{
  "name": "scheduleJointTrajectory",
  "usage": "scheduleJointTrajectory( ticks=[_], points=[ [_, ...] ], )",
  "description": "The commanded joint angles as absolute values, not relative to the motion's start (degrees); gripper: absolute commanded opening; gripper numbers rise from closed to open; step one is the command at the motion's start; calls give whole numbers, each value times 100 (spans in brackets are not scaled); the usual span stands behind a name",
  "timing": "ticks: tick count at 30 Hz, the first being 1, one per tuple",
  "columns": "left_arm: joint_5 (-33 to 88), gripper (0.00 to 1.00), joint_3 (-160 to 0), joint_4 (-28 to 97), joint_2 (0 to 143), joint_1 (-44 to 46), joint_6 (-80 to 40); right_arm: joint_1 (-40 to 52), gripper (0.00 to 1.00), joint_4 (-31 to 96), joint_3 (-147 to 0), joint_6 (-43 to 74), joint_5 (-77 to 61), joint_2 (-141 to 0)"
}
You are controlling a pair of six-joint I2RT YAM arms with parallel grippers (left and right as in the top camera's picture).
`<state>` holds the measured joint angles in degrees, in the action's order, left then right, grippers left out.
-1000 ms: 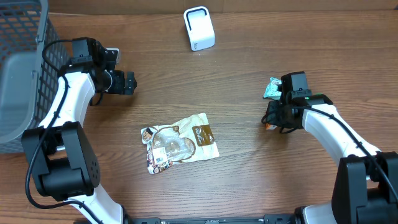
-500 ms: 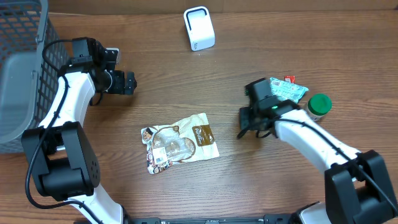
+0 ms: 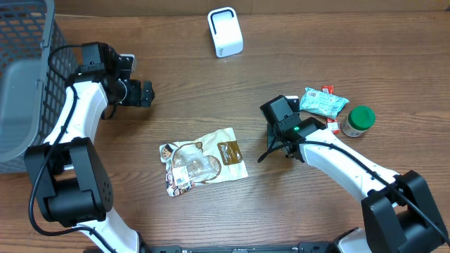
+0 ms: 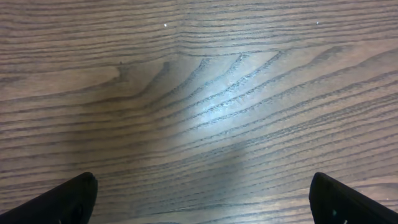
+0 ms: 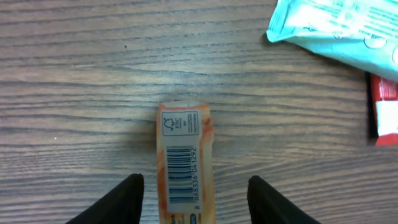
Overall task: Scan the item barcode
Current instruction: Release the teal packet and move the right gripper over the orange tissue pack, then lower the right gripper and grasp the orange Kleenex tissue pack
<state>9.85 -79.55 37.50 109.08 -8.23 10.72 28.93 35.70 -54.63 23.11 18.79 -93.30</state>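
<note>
An orange packet lies flat on the wood in the right wrist view, its white barcode label facing up. My right gripper is open, one finger on each side of the packet's near end with wood showing in both gaps. In the overhead view the right gripper covers the packet. A white scanner stands at the table's far edge. My left gripper is open over bare wood, and the left wrist view shows its fingertips wide apart with nothing between them.
A grey basket stands at the left edge. A cream-white snack pouch lies mid-table. Right of the right gripper are a teal packet, a green-lidded jar and small red items.
My right arm swung left across the table, uncovering the teal packet and the jar. Its jaws have spread apart around the orange packet. The left arm stayed put.
</note>
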Motion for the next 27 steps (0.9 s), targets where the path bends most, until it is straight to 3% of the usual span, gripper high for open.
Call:
scheduleJointTrajectory(
  ticks=[1, 7, 18, 20, 25, 27],
  points=[
    [1009, 100, -8077, 3743, 10715, -781, 1116, 2919, 55, 3555, -5448, 2403, 1883, -9334],
    [1007, 100, -8077, 3743, 10715, -781, 1116, 2902, 50, 3304, -5454, 2403, 1586, -9327],
    [1009, 100, -8077, 3743, 10715, -781, 1116, 2453, 50, 3505, -5878, 2410, 1511, -9212],
    [1007, 100, -8077, 3743, 10715, -781, 1116, 2373, 45, 3542, -5878, 2403, 1490, -9212],
    [1009, 100, -8077, 3743, 10715, -781, 1116, 2200, 22, 3686, -5878, 2408, 1487, -9212],
    [1009, 100, -8077, 3743, 10715, -781, 1116, 2158, 19, 3701, -5872, 2405, 1487, -9212]
  ],
)
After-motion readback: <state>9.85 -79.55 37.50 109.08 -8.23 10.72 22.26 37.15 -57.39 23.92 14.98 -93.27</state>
